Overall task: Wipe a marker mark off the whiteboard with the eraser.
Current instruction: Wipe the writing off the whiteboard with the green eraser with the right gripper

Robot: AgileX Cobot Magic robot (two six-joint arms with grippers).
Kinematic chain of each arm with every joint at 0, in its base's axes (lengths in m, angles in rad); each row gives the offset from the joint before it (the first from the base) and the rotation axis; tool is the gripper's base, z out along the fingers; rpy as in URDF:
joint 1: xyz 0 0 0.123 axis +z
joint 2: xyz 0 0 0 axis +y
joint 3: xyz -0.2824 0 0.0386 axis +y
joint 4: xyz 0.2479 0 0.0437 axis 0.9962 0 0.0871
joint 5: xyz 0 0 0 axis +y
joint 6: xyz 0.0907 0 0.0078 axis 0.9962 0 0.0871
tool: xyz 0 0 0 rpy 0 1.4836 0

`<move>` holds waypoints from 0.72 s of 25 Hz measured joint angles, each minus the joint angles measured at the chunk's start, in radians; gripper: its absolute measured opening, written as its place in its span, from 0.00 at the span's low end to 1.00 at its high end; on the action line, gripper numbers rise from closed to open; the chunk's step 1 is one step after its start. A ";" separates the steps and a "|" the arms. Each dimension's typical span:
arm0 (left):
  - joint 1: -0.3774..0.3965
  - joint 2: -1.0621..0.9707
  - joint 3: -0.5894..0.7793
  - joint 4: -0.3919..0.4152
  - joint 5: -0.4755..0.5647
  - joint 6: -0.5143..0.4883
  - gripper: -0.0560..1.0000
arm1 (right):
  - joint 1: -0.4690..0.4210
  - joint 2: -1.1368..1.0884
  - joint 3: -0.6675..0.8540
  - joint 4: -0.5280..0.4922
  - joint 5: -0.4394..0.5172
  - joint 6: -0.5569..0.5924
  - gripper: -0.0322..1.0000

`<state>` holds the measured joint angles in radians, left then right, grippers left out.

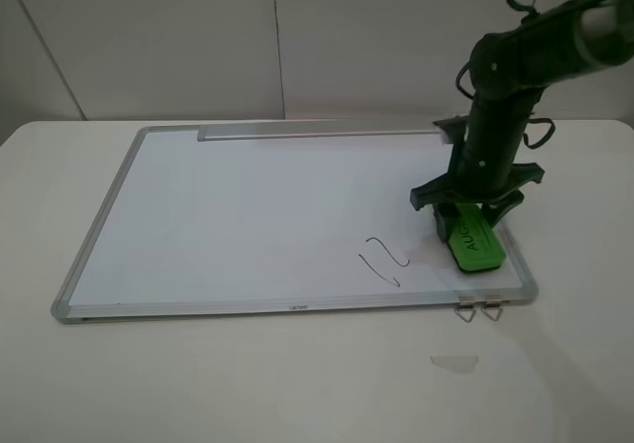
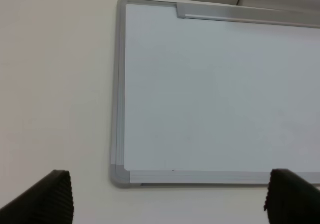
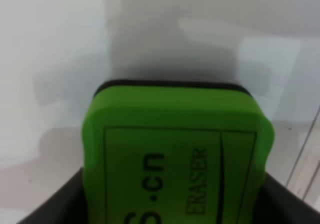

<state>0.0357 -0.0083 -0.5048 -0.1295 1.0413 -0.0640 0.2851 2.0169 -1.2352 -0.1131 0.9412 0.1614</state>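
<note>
Green eraser [image 1: 474, 243] sits gripped in the right jaws in the high view, resting on the whiteboard [image 1: 248, 205]. The marker mark [image 1: 384, 261], a thin dark squiggle, lies on the board near those jaws and clear of the eraser. In the left wrist view the left jaws stand wide with nothing between them, a board corner just beyond their tips on the pale tabletop [image 2: 55, 83]. In the right wrist view the right jaws press both sides of the eraser
</note>
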 joint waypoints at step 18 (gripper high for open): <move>0.000 0.000 0.000 -0.002 0.000 0.000 0.79 | 0.379 -0.056 0.000 -0.014 -0.073 -0.414 0.61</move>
<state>0.0357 -0.0083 -0.5048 -0.1318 1.0413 -0.0640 0.6644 1.9612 -1.2352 -0.1270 0.8678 -0.2523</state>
